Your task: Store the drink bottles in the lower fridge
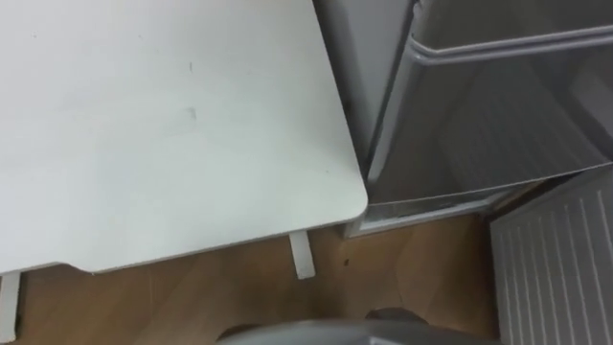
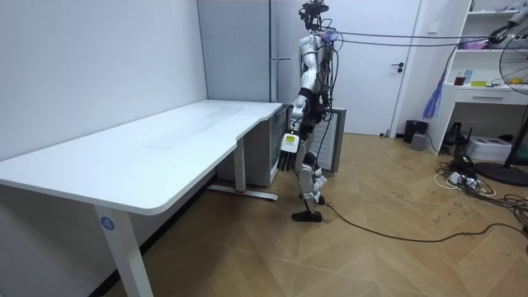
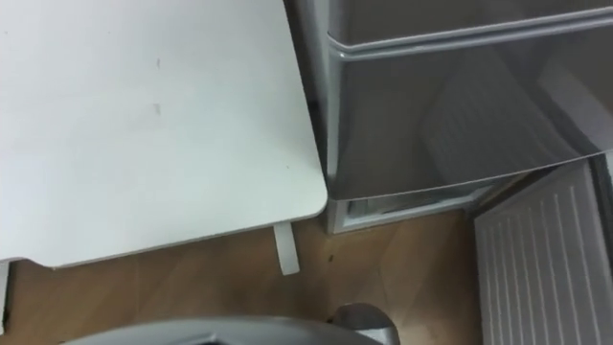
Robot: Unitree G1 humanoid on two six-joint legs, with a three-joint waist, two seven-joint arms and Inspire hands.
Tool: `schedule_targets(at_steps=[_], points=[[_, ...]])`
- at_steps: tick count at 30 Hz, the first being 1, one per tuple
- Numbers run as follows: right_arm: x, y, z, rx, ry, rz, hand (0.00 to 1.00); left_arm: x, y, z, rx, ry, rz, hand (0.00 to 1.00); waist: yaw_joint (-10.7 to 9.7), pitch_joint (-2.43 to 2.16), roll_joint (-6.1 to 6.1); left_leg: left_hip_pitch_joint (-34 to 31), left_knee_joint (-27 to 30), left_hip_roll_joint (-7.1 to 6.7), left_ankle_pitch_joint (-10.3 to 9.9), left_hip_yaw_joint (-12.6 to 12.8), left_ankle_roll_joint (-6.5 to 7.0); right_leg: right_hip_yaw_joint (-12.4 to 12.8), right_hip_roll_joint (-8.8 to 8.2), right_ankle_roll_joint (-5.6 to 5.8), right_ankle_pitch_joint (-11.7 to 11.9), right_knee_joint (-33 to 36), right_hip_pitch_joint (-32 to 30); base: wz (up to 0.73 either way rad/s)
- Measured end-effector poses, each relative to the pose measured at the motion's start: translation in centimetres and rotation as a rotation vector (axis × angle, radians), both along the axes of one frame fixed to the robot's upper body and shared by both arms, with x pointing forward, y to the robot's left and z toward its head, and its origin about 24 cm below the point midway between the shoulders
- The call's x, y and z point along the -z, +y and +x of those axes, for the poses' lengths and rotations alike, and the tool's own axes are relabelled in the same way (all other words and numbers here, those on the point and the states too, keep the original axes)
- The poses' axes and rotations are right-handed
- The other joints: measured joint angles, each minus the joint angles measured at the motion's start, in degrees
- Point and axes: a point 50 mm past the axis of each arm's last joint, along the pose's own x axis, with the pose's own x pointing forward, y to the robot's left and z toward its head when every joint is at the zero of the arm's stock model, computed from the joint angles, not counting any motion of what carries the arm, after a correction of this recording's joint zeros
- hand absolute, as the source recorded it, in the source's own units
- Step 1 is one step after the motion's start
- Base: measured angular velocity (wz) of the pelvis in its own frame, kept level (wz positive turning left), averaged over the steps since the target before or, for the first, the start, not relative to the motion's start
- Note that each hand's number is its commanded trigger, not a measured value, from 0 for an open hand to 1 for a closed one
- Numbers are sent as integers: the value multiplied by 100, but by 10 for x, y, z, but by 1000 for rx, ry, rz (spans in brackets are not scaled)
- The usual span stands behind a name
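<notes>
Drinks: whereabouts cannot tell. Fridge (image 1: 479, 125), beside table (image 1: 172, 125) corner, standing open, door (image 1: 556, 259) swung out at right. Left hand (image 2: 288, 153) hanging slack at side, released, grasping nothing. Risk: careless step knocking door, since legs stand close.

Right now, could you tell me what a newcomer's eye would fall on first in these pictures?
The robot stands upright at the far end of the long white table, its left hand hanging open at its side. Close beside the table's rounded corner is the grey fridge. A white ribbed panel, apparently its open lower door, juts out over the wooden floor.
</notes>
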Motion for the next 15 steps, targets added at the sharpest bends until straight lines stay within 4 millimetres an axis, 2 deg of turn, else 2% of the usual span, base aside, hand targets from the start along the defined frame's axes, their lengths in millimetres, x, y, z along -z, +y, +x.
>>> schedule_targets(at_steps=[5,8,13,15], points=[[22,19,-12,-73,-9,65,0,1,-2,8,22,-12,-23,0,100,15,-62,-1,1,13,5,-1,-11,-41,70,-28,69,-215,122,4],[36,35,-16,-123,-27,140,0,4,-5,10,26,1,-51,0,199,9,-38,-120,46,42,4,16,-12,-51,104,-36,130,-340,89,-1],[56,67,2,-289,-96,280,0,9,-13,10,86,47,-77,0,381,2,79,-153,39,53,4,23,-12,-42,116,-45,146,-318,34,-4],[64,91,14,-301,-242,357,0,12,-20,10,98,57,-94,0,465,6,158,-85,16,50,5,25,-13,-33,117,-44,147,-344,85,-3]])
